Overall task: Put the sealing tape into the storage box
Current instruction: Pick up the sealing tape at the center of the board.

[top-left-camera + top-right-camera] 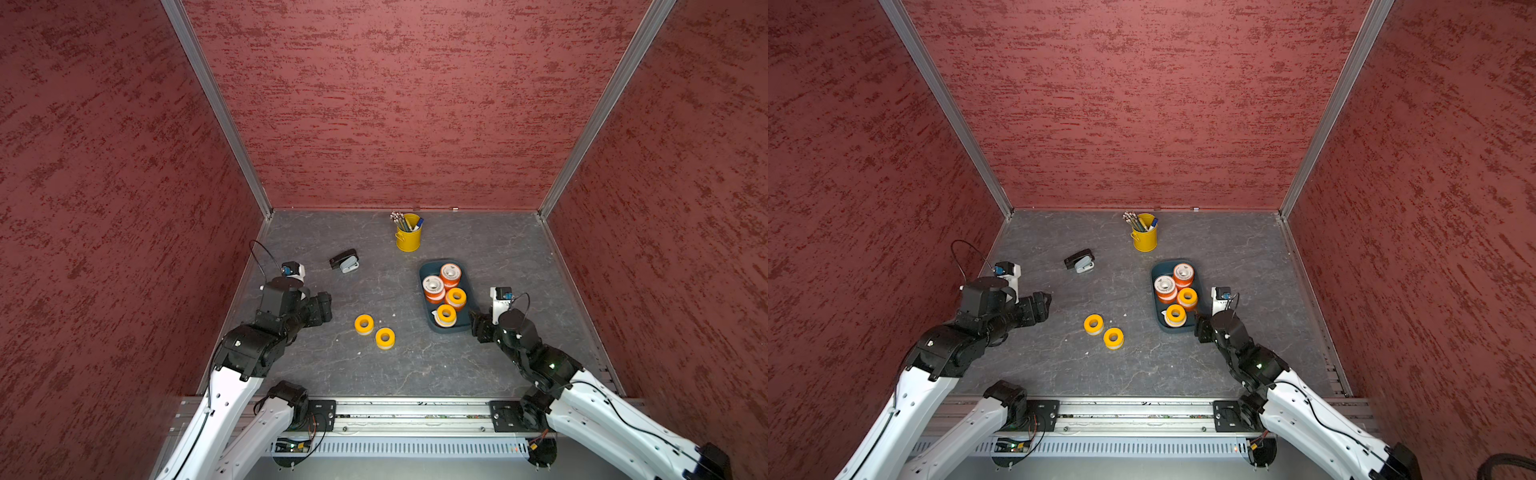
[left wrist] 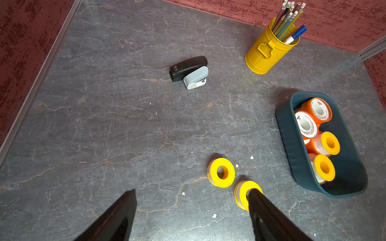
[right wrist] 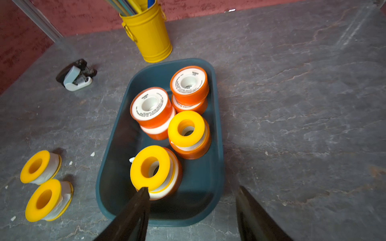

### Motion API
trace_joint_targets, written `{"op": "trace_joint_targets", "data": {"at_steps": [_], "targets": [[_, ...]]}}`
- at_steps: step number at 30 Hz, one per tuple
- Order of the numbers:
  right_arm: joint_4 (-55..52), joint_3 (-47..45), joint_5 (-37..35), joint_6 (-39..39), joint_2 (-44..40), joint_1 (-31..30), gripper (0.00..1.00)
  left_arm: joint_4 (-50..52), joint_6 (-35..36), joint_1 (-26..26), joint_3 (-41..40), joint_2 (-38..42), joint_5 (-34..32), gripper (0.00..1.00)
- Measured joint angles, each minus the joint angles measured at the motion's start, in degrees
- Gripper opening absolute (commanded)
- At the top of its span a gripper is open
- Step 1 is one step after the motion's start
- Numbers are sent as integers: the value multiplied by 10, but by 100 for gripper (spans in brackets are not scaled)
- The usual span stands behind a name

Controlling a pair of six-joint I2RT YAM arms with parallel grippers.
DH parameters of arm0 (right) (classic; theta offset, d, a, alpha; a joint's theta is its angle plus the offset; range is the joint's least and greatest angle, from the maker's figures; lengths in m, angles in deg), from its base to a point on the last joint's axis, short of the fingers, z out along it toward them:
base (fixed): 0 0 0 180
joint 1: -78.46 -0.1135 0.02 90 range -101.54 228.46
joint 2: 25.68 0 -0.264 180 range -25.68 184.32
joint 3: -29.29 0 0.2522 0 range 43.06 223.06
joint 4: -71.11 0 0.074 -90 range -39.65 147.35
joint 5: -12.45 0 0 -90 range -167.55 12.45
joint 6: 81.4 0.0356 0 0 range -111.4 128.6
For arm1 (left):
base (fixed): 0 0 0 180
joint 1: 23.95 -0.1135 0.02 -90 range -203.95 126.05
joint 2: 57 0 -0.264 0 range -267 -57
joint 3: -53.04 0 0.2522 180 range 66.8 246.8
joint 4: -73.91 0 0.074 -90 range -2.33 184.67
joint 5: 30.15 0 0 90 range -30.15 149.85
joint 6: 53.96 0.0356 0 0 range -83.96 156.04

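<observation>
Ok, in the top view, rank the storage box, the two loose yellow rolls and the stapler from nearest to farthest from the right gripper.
1. storage box: directly beside the right gripper.
2. loose yellow rolls: out toward the middle, side by side.
3. stapler: farther back, on the left side.

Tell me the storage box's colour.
Dark teal-blue; the storage box shows best in the right wrist view.

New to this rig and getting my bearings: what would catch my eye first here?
The dark teal storage box right of centre, stacked with orange rolls and yellow rolls, stands out first. Two loose yellow rolls lie on the grey table to its left, and a yellow pen bucket stands near the back wall.
</observation>
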Motion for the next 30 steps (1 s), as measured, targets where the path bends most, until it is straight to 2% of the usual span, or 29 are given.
{"op": "trace_joint_targets", "data": {"at_steps": [5, 13, 17, 24, 30], "targets": [[-1, -19, -38, 15, -51, 0, 66, 0, 0, 0, 0, -1, 0, 87], [-14, -21, -104, 43, -73, 0, 66, 0, 0, 0, 0, -8, 0, 87], [-14, -21, -113, 46, -74, 0, 66, 0, 2, -1, 0, -30, 10, 88], [-14, -21, -114, 46, -74, 0, 66, 2, 2, -1, 19, -116, 41, 92], [-14, -21, -114, 46, -74, 0, 66, -1, -21, 12, 29, -152, 65, 92]]}}
